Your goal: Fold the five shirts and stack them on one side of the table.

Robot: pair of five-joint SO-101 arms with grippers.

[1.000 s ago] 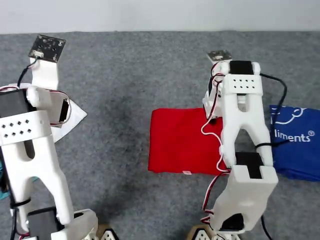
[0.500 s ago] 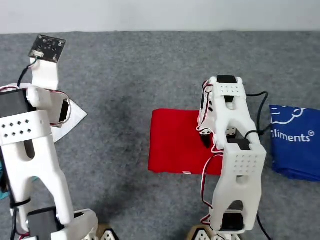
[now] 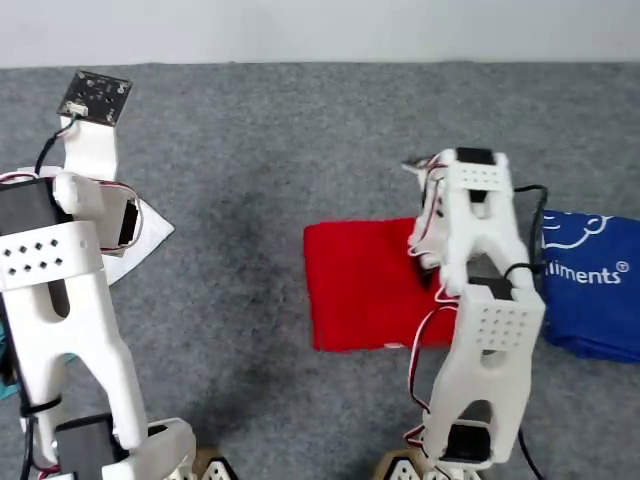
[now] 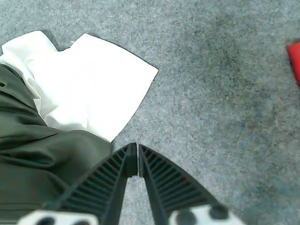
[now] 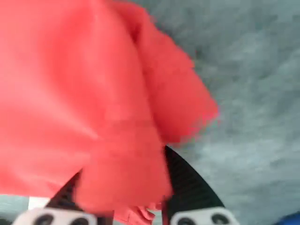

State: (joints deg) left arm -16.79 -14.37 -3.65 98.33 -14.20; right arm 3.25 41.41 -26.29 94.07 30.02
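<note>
A folded red shirt [image 3: 360,285] lies on the grey table, right of centre. My right gripper [image 5: 122,161] is shut on the red shirt [image 5: 93,93] at its right side, with cloth bunched between the black fingers [image 5: 187,187]. A folded blue shirt [image 3: 595,285] lies just right of that arm. My left gripper [image 4: 137,161] is shut on nothing, hovering over bare table beside a white shirt [image 4: 89,84] and a dark green shirt [image 4: 37,173]. The white shirt [image 3: 140,235] peeks out from under the left arm.
The grey carpet-like table top [image 3: 250,150] has open room in the middle and along the back. A pale wall edge [image 3: 320,30] runs behind it. A bit of teal cloth [image 3: 6,375] shows at the left border.
The right arm dropped onto the red shirt and then shifted right, dragging the shirt a little toward the blue one. The left arm has not moved.
</note>
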